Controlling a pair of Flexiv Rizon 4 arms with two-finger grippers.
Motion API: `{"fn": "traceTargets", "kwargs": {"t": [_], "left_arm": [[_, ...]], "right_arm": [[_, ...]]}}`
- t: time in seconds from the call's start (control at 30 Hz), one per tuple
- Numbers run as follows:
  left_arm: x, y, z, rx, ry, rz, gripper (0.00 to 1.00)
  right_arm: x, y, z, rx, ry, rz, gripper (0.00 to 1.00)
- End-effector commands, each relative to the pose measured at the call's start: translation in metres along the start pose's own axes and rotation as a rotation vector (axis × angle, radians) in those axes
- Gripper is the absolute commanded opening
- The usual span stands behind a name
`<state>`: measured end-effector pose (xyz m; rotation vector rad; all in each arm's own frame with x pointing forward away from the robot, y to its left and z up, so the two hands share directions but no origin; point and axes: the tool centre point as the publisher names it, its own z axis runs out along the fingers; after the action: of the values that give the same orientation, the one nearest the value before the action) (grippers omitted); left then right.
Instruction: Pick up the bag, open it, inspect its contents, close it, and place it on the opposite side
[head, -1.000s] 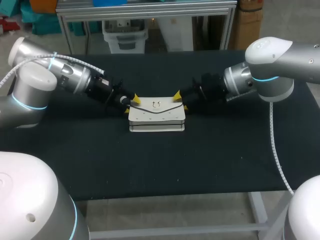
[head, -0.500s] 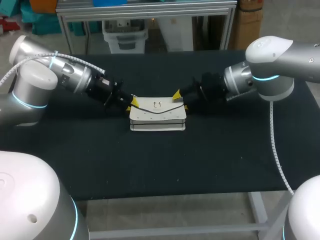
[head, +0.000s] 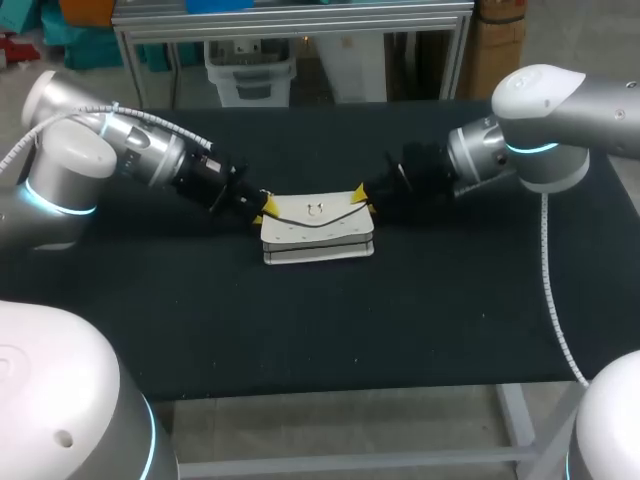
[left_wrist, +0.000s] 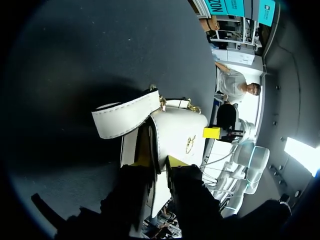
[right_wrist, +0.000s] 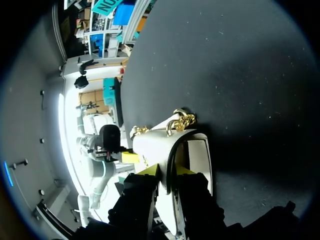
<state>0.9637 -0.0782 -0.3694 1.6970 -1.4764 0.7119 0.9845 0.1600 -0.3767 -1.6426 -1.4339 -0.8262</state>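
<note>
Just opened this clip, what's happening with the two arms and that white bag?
Both arms are on the white bag at the middle of the black table. The left gripper pinches the flap at one end, the right gripper at the other. The wrist views show the flap still down over the front of the bag, so opening has not visibly begun. Whether the bag is off the table is unclear.

Furniture: one work table (head: 300, 330), its wide top covered in matte black cloth from left to right. A pale metal frame (head: 515, 415) shows beneath the near edge at right. Fine pale specks dot the cloth.
</note>
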Motion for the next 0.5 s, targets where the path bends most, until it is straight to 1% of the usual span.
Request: {"fn": "traceTargets", "kwargs": {"t": [0.03,0.07,0.2,0.27,0.33,0.5], "left_arm": [[0.009,-0.002,0.009,0.002,-0.018,-0.012,1.00],[0.010,-0.001,0.007,0.012,-0.021,-0.019,1.00],[0.012,0.003,0.000,0.029,-0.023,-0.016,1.00],[0.012,0.005,-0.003,0.022,-0.024,-0.013,1.00],[0.012,0.007,-0.006,0.034,-0.029,-0.018,1.00],[0.007,0.010,-0.013,0.042,-0.010,-0.026,1.00]], "right_arm": [[0.007,0.005,0.010,0.026,-0.010,-0.001,0.83],[0.007,0.004,0.008,0.025,-0.013,-0.002,1.00],[0.010,0.001,0.000,0.018,-0.032,-0.009,1.00],[0.010,-0.001,-0.004,0.014,-0.041,-0.009,1.00],[0.009,-0.002,-0.009,0.009,-0.043,-0.005,1.00],[0.005,-0.004,-0.012,-0.001,-0.036,0.012,1.00]]}}
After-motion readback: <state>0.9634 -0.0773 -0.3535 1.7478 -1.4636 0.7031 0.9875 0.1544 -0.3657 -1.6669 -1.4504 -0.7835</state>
